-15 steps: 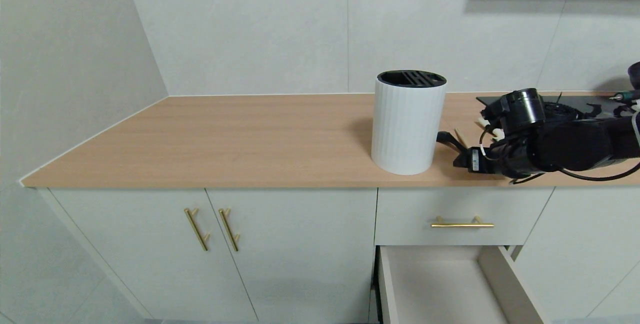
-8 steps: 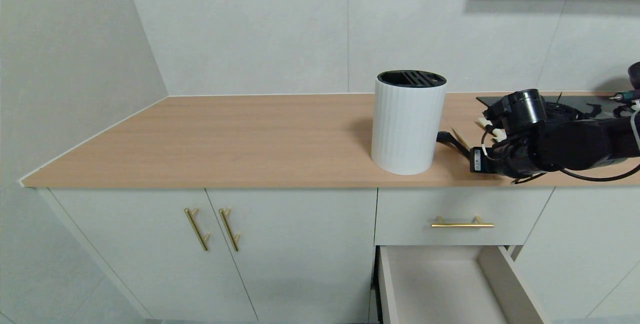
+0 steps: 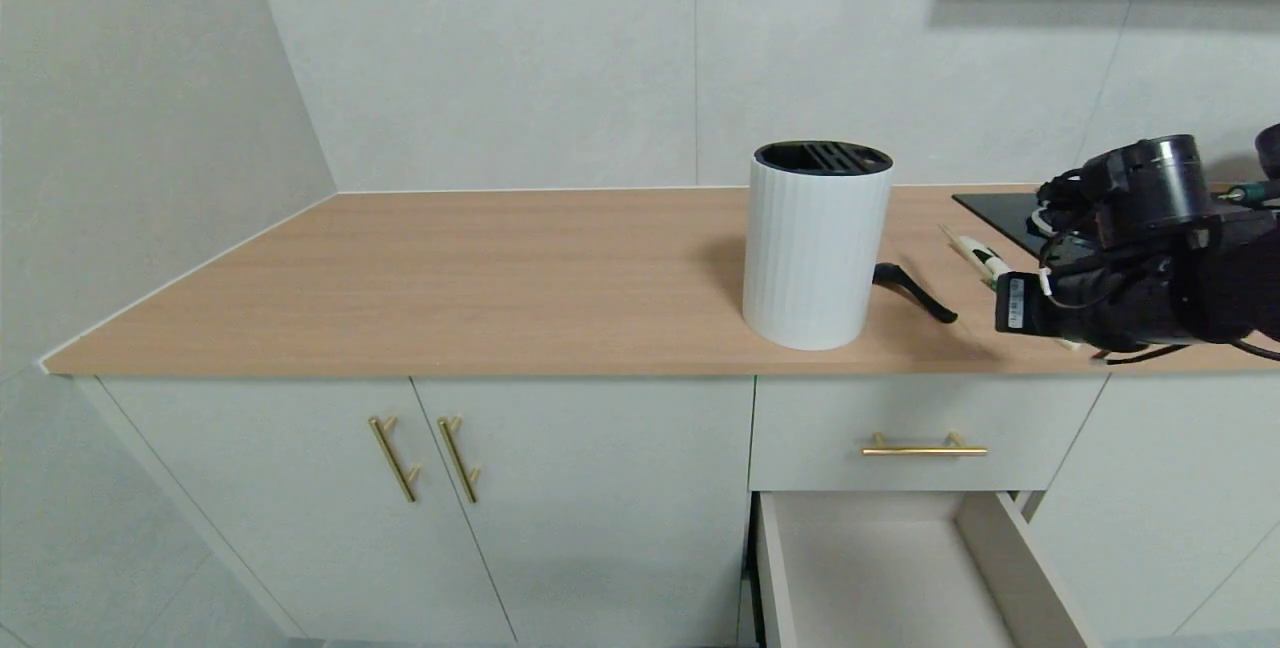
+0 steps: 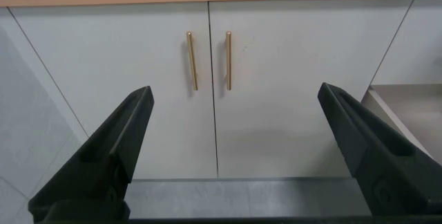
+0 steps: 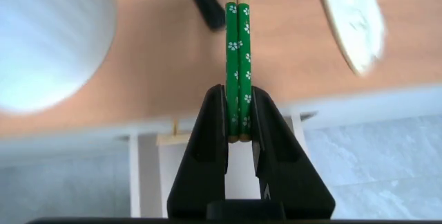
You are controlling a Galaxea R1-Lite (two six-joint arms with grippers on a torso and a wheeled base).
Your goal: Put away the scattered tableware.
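My right gripper [image 5: 239,106] is shut on a pair of wooden chopsticks [image 5: 239,44] with green, flower-patterned ends, held above the wooden counter [image 3: 500,278]. In the head view the right arm [image 3: 1150,268] hovers over the counter's right end, to the right of the white ribbed utensil holder [image 3: 817,243]. A black-handled utensil [image 3: 912,290] lies beside the holder, and a cream-coloured utensil [image 3: 970,250] lies farther right. Both also show under the chopsticks: the black handle [image 5: 200,3] and the cream utensil [image 5: 349,16]. My left gripper [image 4: 235,106] stands open, low in front of the cabinet doors.
An open, empty drawer [image 3: 880,568] sticks out below the counter's right part, under a shut drawer with a gold handle [image 3: 925,448]. A black cooktop [image 3: 1000,213] lies at the back right. Two cabinet doors with gold handles [image 4: 207,61] face the left gripper.
The right arm has risen and pulled back to the right, away from the holder, lifting the chopsticks off the counter. The black-handled utensil now lies uncovered.
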